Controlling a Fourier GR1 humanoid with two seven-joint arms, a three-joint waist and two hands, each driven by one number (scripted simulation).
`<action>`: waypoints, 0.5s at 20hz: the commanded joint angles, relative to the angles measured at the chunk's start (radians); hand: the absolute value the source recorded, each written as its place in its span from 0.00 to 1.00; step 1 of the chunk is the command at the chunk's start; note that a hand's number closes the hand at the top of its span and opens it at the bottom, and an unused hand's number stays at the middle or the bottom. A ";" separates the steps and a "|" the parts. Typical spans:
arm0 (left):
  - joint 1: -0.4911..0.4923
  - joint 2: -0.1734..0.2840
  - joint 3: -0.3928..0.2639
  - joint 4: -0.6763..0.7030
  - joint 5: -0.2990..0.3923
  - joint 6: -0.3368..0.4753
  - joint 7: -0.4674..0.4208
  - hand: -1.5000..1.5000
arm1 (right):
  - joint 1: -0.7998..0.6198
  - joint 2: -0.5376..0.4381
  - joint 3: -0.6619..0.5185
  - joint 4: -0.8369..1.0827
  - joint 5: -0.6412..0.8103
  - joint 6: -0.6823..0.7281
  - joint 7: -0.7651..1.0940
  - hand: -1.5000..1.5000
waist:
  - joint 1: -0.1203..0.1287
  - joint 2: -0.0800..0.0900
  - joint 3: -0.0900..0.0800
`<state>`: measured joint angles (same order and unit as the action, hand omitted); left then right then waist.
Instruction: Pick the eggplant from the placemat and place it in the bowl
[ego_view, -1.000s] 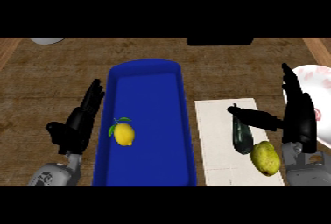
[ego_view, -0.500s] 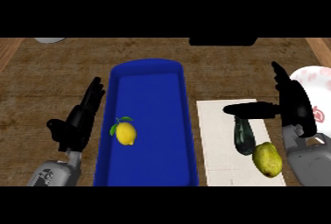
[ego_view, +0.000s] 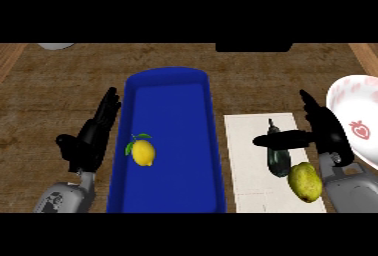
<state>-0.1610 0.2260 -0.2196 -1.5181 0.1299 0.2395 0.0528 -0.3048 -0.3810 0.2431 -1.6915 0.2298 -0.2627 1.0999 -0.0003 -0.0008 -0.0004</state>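
My right hand (ego_view: 319, 131) hangs over the right part of the pale placemat (ego_view: 247, 165), its fingers stretched straight up the view and its thumb thrown out wide to the left, so the hand is spread open and holds nothing. The thumb lies across the upper end of the eggplant (ego_view: 278, 160), which is dark, lies lengthwise on the placemat with its narrow stem end pointing away from me, and is not lifted; I cannot tell whether the thumb touches it or only passes above it. Just beside the eggplant's near end, to its right, lies a yellow-green fruit (ego_view: 306, 181), also on the placemat, close against my right forearm. The bowl (ego_view: 356, 107), white with a red strawberry mark inside, sits at the right edge of the view, just beyond my right hand's fingers, partly cut off by the frame. To the left of the placemat stands a long blue tray (ego_view: 170, 80) reaching from near me to well up the wooden counter (ego_view: 52, 85), and a lemon (ego_view: 143, 152) with a green leaf rests in its left half. My left hand (ego_view: 90, 140) is at rest left of the tray, fingers straight and open, near the tray's outer wall and holding nothing.
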 joint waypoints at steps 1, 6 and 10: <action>-0.010 -0.032 0.015 0.030 -0.033 0.002 -0.035 0.50 | 0.075 -0.006 -0.021 -0.089 -0.009 0.065 0.081 0.00 | -0.005 0.000 0.000; -0.031 -0.007 0.067 0.020 -0.035 -0.056 0.027 0.50 | 0.018 0.099 -0.074 -0.008 0.031 0.015 0.001 0.00 | 0.001 0.001 0.000; 0.008 -0.043 0.053 -0.006 -0.052 -0.043 0.012 0.50 | 0.164 0.044 -0.115 -0.256 -0.004 0.065 0.036 0.00 | -0.008 -0.002 0.000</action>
<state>-0.1592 0.1905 -0.1866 -1.5379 0.0816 0.2095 0.0804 -0.2059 -0.3069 0.1692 -1.7885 0.2448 -0.2381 1.0444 -0.0021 -0.0009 0.0002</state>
